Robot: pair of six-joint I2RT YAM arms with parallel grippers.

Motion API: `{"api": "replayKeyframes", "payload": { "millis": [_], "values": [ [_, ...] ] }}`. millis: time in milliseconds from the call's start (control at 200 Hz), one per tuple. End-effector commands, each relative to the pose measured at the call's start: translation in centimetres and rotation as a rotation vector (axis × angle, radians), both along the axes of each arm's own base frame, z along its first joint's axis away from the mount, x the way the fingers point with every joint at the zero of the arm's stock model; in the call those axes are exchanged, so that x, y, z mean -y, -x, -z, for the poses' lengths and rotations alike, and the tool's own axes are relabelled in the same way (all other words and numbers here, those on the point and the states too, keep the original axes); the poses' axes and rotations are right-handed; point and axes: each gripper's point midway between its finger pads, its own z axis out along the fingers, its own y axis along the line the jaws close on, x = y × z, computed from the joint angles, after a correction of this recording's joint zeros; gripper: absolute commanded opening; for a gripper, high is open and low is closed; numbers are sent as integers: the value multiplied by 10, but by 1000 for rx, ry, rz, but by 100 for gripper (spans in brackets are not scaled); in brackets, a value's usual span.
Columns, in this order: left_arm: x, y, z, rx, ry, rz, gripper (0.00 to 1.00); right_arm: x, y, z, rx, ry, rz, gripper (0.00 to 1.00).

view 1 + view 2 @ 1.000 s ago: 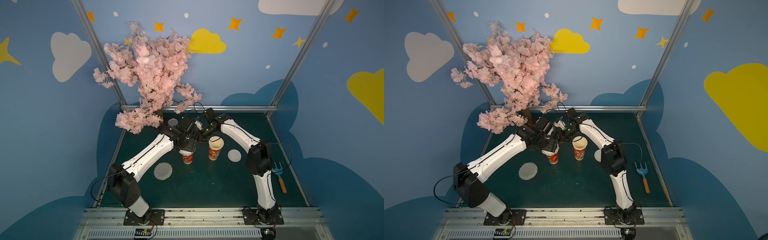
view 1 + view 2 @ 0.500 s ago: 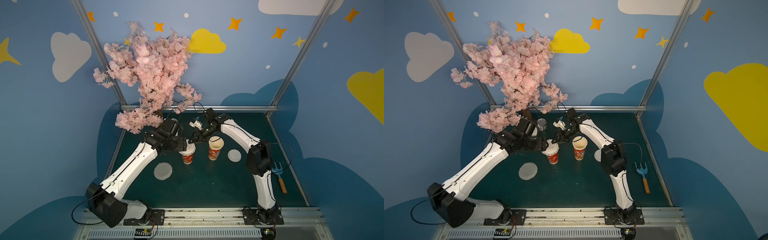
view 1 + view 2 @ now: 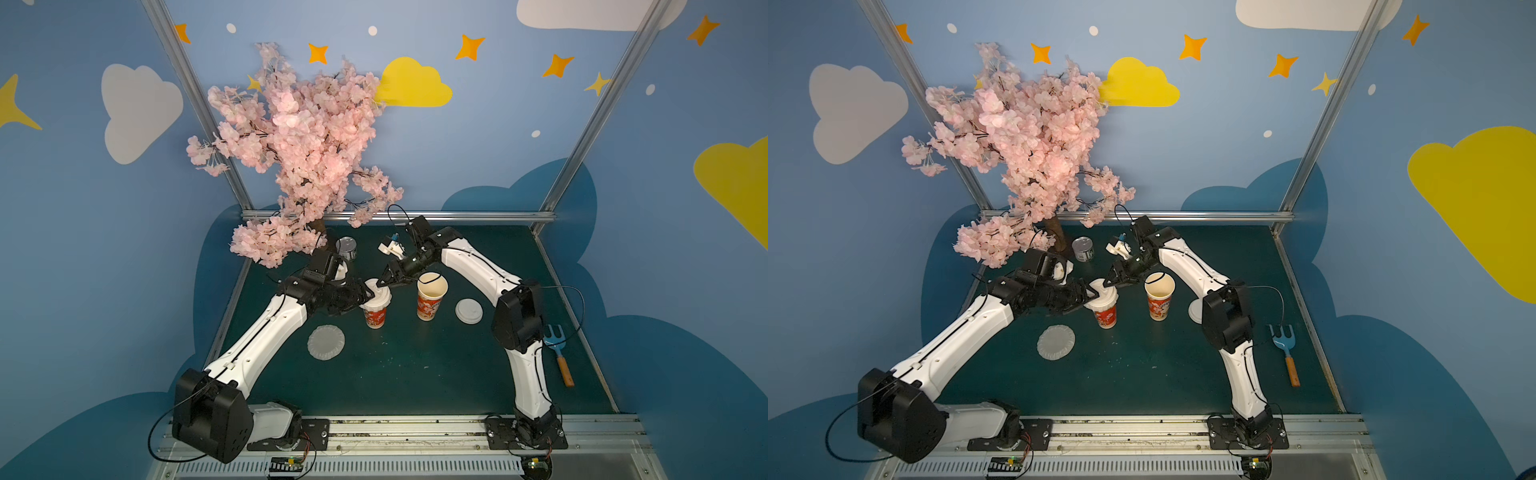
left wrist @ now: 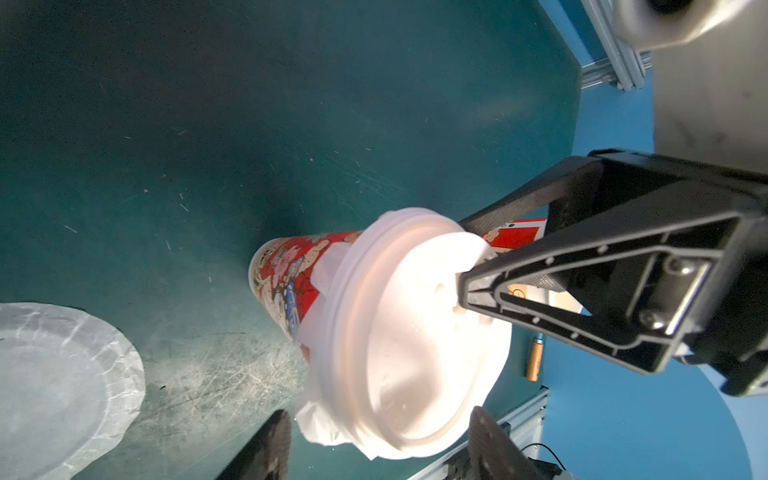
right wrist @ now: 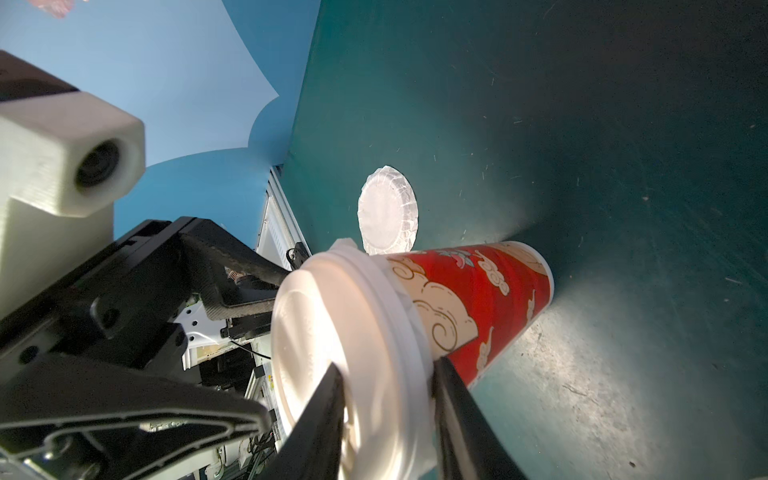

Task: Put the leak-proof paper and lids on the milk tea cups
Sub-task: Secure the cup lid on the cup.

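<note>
The left milk tea cup (image 3: 375, 318) wears a white domed lid (image 3: 377, 296), and leak-proof paper (image 4: 318, 430) pokes out crumpled under the lid's rim. My right gripper (image 5: 390, 382) is shut on that lid's edge, one finger on top and one under the rim. My left gripper (image 4: 380, 436) is open, its fingers standing either side of the lid with gaps. The other milk tea cup (image 3: 431, 297) stands uncovered just to the right. A second sheet of leak-proof paper (image 3: 326, 341) lies flat on the mat, front left of the cups.
A spare white lid (image 3: 468, 311) lies right of the open cup. A silver tin can (image 3: 347, 248) stands by the pink blossom tree (image 3: 299, 153) at the back left. A blue fork (image 3: 557, 345) lies near the right edge of the green mat (image 3: 415, 374).
My left arm has swung down and out to the cup's left side, and its jaws have narrowed around the lid. The right arm has held still on the lid.
</note>
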Motion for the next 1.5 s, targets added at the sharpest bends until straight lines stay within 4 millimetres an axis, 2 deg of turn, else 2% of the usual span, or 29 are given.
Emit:
{"api": "replayKeyframes", "payload": {
  "millis": [0, 401, 671, 871, 1497],
  "values": [
    [8, -2, -11, 17, 73, 17, 68, 3, 5, 18, -26, 67, -4, 36],
    [-2, 16, 12, -19, 33, 19, 68, 4, 3, 19, -26, 70, 1, 36],
    [-7, 18, 38, -72, -16, 8, 68, 4, 4, 19, -27, 73, 0, 36],
    [-11, 28, 57, -140, -47, 11, 68, 4, 4, 19, -28, 74, 1, 36],
    [-25, 46, 92, -213, -101, -7, 66, 5, 3, 20, -21, 77, 2, 37]
  ]
}}
